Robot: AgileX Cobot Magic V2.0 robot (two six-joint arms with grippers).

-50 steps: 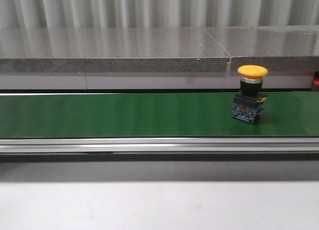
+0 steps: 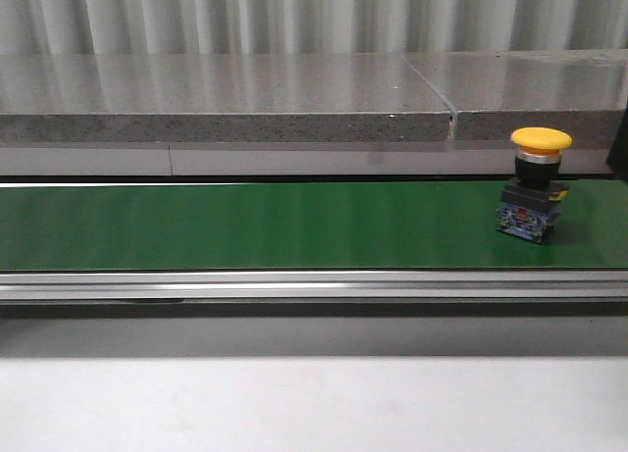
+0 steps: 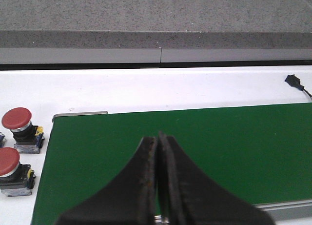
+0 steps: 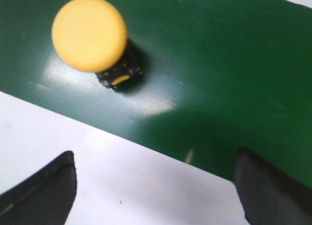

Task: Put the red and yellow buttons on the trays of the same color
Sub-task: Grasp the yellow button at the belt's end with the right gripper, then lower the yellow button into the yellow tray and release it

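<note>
clearly the yellow button stands upright on the green belt at 11 o'clock from the spread right end effector — nearer arm; left end effector is pressed together.

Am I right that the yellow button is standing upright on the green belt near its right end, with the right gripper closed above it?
Not quite: the right gripper is open, its fingers spread wide apart, as the right wrist view shows. The rest holds: the yellow button stands upright on the green belt near its right end.
</note>
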